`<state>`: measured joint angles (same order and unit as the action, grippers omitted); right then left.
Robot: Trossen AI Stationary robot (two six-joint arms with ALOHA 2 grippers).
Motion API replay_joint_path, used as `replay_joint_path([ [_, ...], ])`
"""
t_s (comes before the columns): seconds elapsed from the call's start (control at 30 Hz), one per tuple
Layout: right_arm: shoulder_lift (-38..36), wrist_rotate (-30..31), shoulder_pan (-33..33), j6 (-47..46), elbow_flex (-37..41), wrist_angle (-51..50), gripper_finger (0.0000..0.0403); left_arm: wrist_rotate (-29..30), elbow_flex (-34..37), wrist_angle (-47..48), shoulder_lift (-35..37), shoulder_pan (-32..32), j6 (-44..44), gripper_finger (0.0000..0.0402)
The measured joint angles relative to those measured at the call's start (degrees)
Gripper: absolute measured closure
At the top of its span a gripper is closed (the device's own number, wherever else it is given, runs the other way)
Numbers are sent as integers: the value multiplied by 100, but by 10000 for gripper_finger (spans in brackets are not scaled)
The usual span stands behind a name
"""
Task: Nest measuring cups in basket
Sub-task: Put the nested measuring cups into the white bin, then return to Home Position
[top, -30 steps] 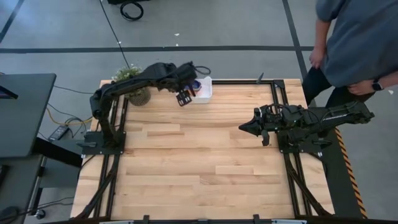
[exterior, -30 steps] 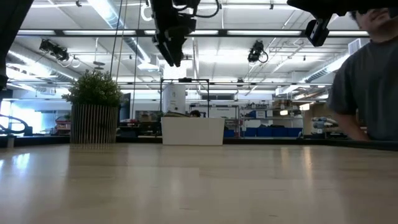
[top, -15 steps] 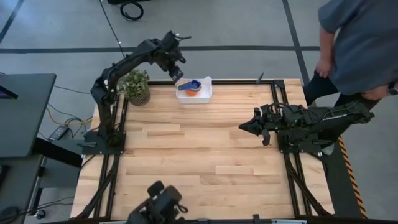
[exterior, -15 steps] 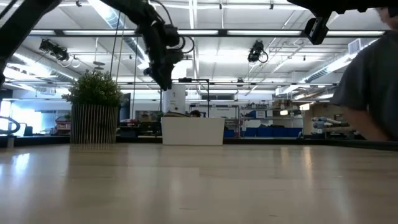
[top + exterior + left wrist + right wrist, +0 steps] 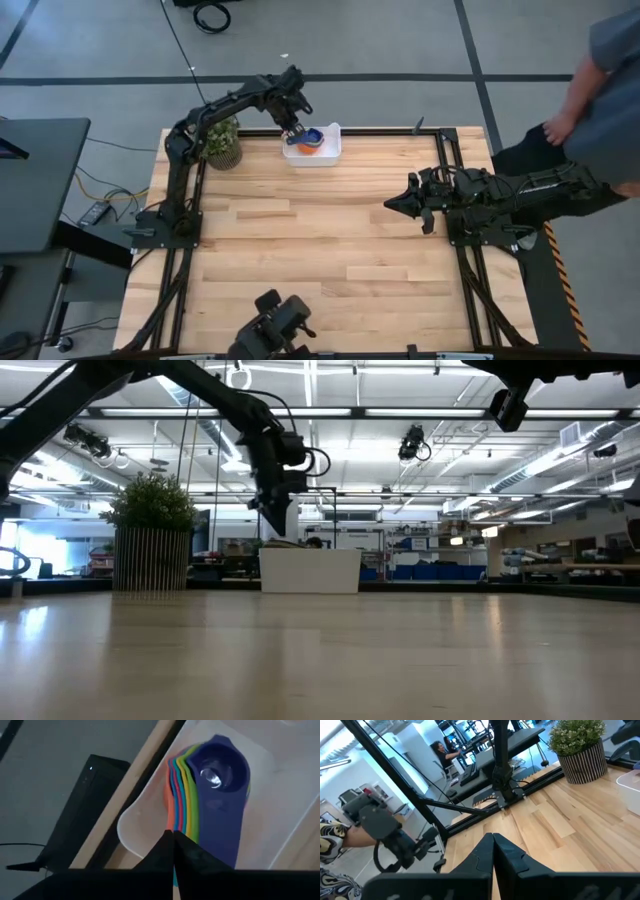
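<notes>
Robotics lab: ceiling strip lights (image 5: 330, 410), equipment racks (image 5: 420, 555).

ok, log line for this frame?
left gripper: shut, over white plastic basket | nested coloured plastic measuring cups: in basket | right gripper: shut, idle

Overhead view straight down, low view level across table, both showing basket (image 5: 322, 152)

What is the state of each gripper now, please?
Left gripper: shut, empty, above the measuring cups in the basket.
Right gripper: shut, empty.
</notes>
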<state>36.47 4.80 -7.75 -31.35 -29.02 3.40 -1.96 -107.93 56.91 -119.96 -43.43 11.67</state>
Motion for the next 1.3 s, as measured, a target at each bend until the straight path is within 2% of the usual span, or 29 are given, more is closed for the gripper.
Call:
replay_joint_path([
  [0.3,2,0,0,0,0,-2,389,778,53,48,-90,259,271,398],
  [0.87,2,0,0,0,0,0,389,603,56,313,-263,389,312,399],
  [1.03,0,1,0,0,0,0,389,237,59,321,-270,418,297,399],
  [1.3,2,0,0,0,0,-2,389,362,-59,326,-278,352,242,399],
])
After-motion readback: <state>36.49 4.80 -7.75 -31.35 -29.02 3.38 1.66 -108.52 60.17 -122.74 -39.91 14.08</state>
